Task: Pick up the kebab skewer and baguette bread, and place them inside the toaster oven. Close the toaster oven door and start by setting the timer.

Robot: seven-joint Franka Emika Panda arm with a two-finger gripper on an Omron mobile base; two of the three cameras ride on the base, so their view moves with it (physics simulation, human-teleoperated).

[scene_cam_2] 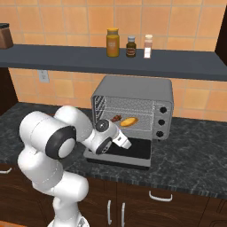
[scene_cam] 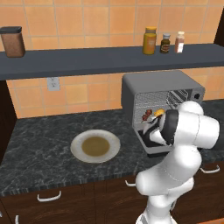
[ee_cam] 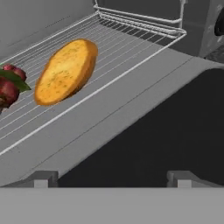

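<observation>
**Bread and skewer sit on the oven rack, hand spread wide in front**

The toaster oven (scene_cam_2: 133, 95) stands on the dark counter (scene_cam: 39, 144) with its door (scene_cam_2: 128, 150) folded down flat. Inside, on the wire rack (ee_cam: 131, 26), lies the baguette bread (ee_cam: 65, 72). It is golden and rests at a slant on the wires. Right beside it is the kebab skewer (ee_cam: 8, 85), with red-brown chunks and a bit of green (it is cut off by the edge of the hand view, so not all of it can be seen). The two foods do not touch.

The gripper (ee_cam: 111, 177) hangs over the open door, just in front of the rack. Its two fingers are spread far apart and nothing is between them. The bread lies ahead of the hand and off toward one side in the hand view, apart from the fingertips (ee_cam: 41, 178). The skewer is farther to that same side.

In the left base view the white arm bends in front of the oven and hides part of the door. A round plate (scene_cam: 95, 145) lies on the counter, well apart from the oven. On the shelf (scene_cam_2: 111, 62) above stand three small bottles (scene_cam_2: 131, 46) and, far off to one end, a brown jar (scene_cam: 12, 41).
</observation>
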